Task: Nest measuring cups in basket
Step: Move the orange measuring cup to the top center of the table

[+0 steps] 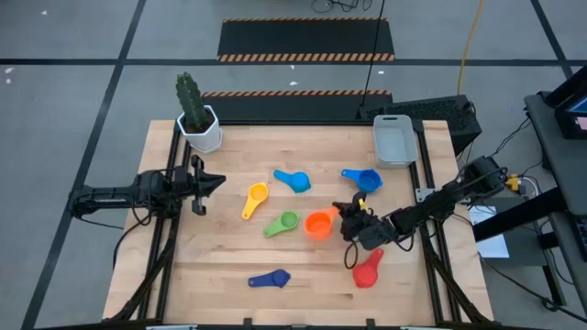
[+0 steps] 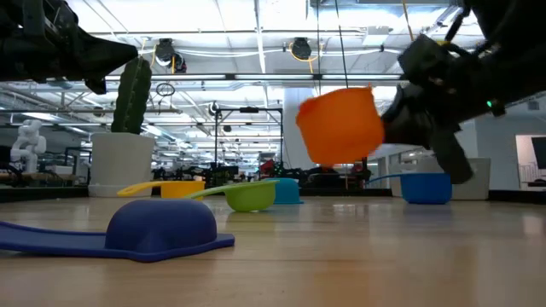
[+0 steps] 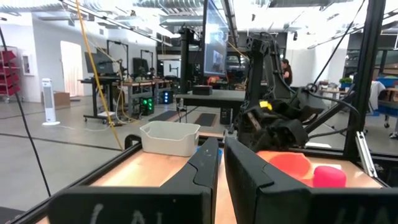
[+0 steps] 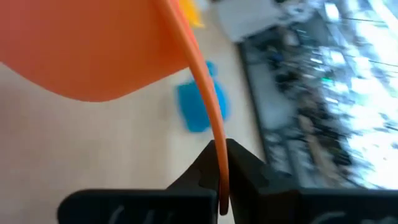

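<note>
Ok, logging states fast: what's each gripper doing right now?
Left gripper: shut, empty, waiting at the table's left edge.
Right gripper: shut on the orange cup by its handle, lifted off the table.

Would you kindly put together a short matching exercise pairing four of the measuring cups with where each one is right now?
Things:
1. orange cup
2. red cup
3. dark blue cup
4. yellow cup

Places:
A. on the table's near edge, bowl down
B. lifted off the table, its handle pinched in the right gripper
C. on the table just beside the right arm
D. on the table nearest the waiting left gripper

Pairs: 1-B, 2-C, 3-A, 4-D
</note>
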